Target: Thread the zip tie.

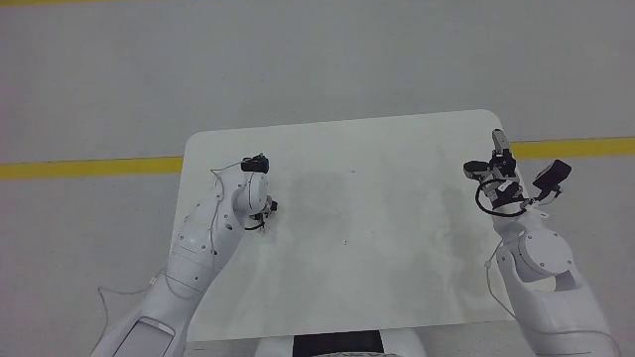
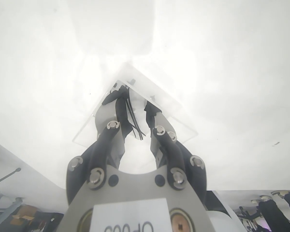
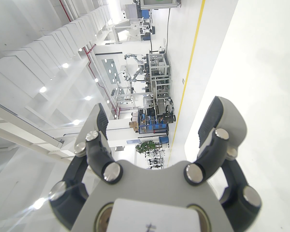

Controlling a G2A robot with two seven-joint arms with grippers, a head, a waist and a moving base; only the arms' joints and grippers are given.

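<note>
Glare washes out far edges of the clear plate; the zip ties (at least 2 strands, count unclear) lose their far ends against a dark finger of the left gripper.

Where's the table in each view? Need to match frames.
Top view: table at the centre of the picture, white with rounded corners.
Left wrist view: table is the bright surface under the clear tray and left gripper.
Right wrist view: table is the white surface past the right gripper, its edge alongside the yellow floor line.
Shared landmark: that yellow floor line, beside the table in the top view too.
</note>
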